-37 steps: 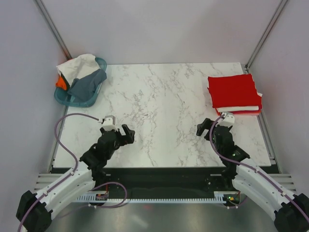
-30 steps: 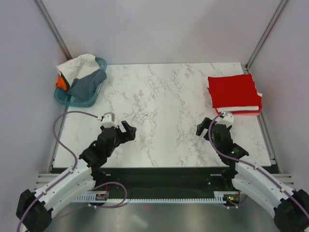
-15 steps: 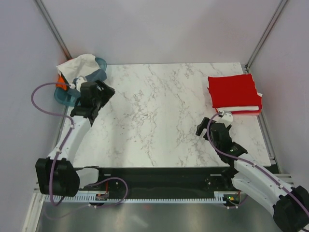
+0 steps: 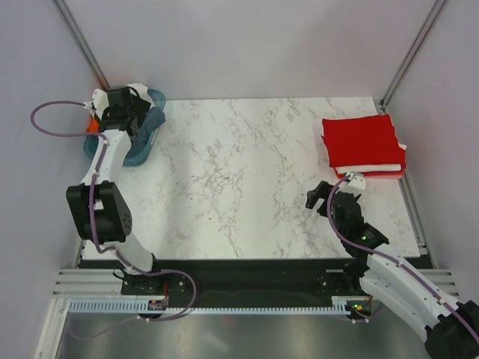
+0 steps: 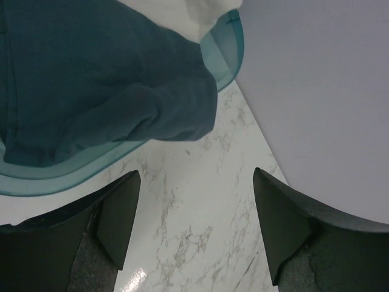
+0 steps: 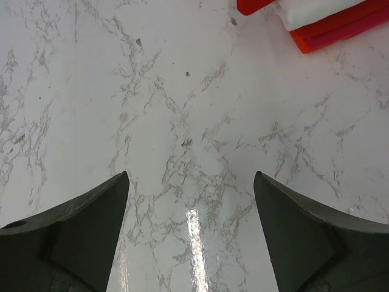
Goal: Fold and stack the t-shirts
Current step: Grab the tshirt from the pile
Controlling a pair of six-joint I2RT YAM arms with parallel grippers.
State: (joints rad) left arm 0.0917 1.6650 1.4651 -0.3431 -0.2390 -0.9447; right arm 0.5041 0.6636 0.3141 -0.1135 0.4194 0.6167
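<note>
Folded red-and-white stack (image 4: 363, 142) sits far right: done. Slate-grey t-shirt (image 5: 91, 79) and others lie unfolded in teal basket (image 4: 141, 157). My left claw (image 5: 194, 225) hovers there, jaws apart, empty; right claw (image 6: 191, 225) also apart, empty.

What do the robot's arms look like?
The left arm and right arm are white tubes joined by chunky black joints. Thin purple cables trail along them. The left gripper and right gripper each have two dark, wedge-shaped fingers.
</note>
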